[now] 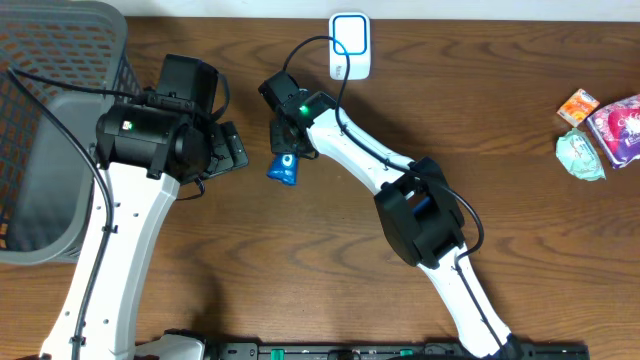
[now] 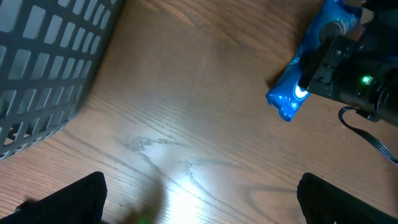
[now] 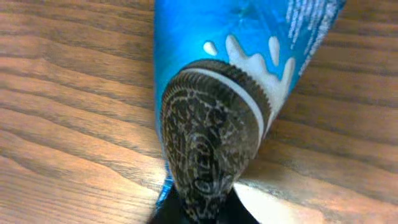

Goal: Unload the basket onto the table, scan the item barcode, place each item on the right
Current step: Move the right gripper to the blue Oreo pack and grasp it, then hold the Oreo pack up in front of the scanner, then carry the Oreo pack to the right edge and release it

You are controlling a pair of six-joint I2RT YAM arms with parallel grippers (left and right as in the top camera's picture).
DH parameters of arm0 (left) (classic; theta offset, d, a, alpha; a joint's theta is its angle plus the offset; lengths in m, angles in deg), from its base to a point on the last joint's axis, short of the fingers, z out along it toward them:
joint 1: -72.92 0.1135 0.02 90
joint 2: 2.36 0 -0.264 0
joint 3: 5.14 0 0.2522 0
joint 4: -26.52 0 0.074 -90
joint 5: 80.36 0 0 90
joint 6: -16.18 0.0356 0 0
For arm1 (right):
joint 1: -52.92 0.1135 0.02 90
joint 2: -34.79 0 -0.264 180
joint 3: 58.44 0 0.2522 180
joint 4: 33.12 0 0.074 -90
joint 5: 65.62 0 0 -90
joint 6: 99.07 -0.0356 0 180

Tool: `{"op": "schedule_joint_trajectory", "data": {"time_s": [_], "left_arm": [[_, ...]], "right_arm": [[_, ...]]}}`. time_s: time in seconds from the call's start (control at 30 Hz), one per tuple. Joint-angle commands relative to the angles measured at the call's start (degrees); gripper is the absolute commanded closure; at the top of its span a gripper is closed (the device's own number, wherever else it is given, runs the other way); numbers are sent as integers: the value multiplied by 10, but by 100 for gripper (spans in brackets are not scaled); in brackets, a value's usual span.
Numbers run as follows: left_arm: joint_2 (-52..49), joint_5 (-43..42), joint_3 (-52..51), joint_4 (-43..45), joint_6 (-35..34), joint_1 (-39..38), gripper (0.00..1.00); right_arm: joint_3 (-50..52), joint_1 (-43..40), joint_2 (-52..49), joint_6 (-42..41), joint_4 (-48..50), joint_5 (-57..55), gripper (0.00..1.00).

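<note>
The item is a blue cookie packet (image 1: pixel 283 169) lying on the wooden table just left of centre. My right gripper (image 1: pixel 286 148) reaches down onto its upper end and is shut on it. In the right wrist view the packet (image 3: pixel 211 93) fills the middle of the frame, printed cookie side up, and its near end is pinched at my right gripper (image 3: pixel 202 210). No barcode shows in any view. My left gripper (image 1: pixel 228 150) hovers open just left of the packet, and its fingers (image 2: pixel 74 199) stand wide apart over bare wood. From that wrist the packet (image 2: pixel 305 68) appears at the upper right.
A white scanner (image 1: pixel 350 45) stands at the back edge, beyond the right gripper. A grey mesh basket (image 1: pixel 50 130) fills the far left. Three small packets, orange (image 1: pixel 578 105), pink (image 1: pixel 620 128) and green (image 1: pixel 580 155), lie at the far right.
</note>
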Motion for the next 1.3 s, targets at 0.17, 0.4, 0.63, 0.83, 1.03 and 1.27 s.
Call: {"op": "schedule_joint_trajectory", "data": {"time_s": [0.17, 0.4, 0.63, 0.83, 1.03, 1.27], "left_arm": [[4, 3, 3, -2, -3, 2, 2], [4, 3, 3, -2, -3, 2, 2], [4, 3, 3, -2, -3, 2, 2], [4, 3, 3, -2, -3, 2, 2], [4, 3, 3, -2, -3, 2, 2], [4, 3, 3, -2, -3, 2, 2]], "right_arm": [[-39, -83, 33, 76, -37, 160, 99], [-57, -235, 78, 120, -13, 505, 99], [-57, -265, 78, 127, 63, 504, 99], [-57, -230, 78, 127, 110, 183, 99], [-57, -174, 78, 174, 142, -10, 99], [-57, -160, 68, 176, 160, -38, 99]]}}
